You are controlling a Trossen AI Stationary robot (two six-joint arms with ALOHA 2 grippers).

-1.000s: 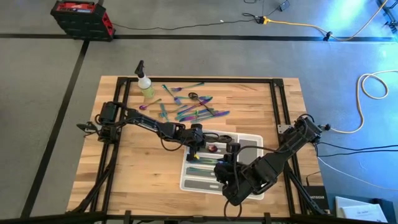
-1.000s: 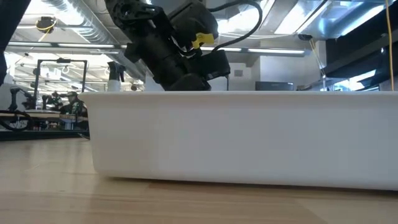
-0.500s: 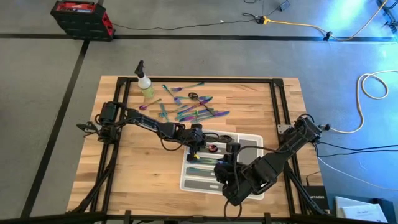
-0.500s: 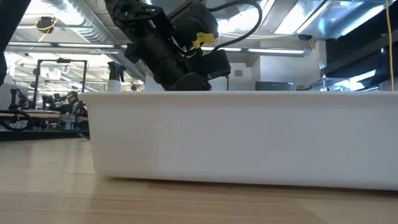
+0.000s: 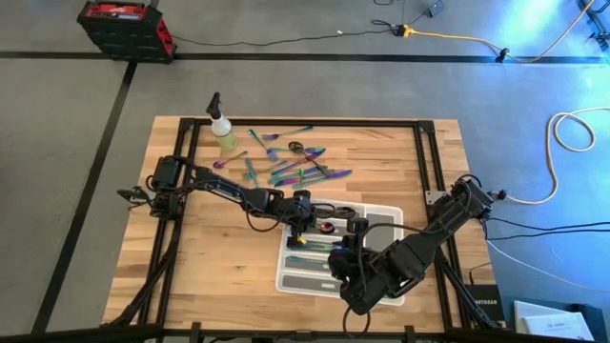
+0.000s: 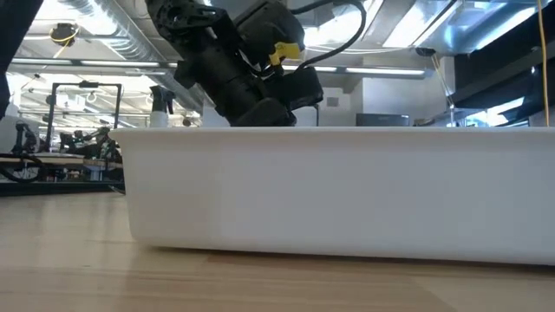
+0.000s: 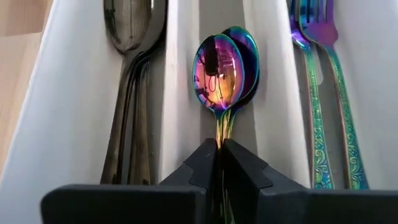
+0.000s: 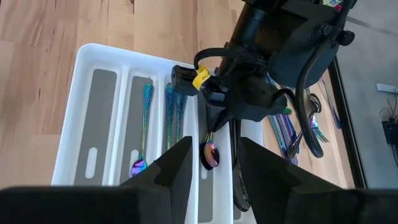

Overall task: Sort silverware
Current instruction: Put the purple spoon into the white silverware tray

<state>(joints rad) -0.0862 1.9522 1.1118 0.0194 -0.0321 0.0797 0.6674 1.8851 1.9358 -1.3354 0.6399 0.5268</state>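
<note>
High view: the left claw (image 5: 303, 225) hovers over the white tray (image 5: 391, 211), unmoved from a second ago; loose silverware (image 5: 295, 170) waits on the worktop (image 5: 191, 257).

Left wrist view: its fingers pinch a rainbow spoon (image 7: 219, 74), still unreleased.

Right wrist view: the right claw (image 8: 208, 163) stands half-open, empty.

Mirror-glossy iridescent rainbow metal spoon (image 7: 219, 73), reflecting its surroundings. Dull, darker metal spoons (image 7: 132, 37) alongside. Smooth, matt white plastic compartment tray (image 7: 177, 93). Pale, lightly grained butcher-block wood surface (image 5: 191, 257). Matt black plastic on the gripper jaws.
</note>
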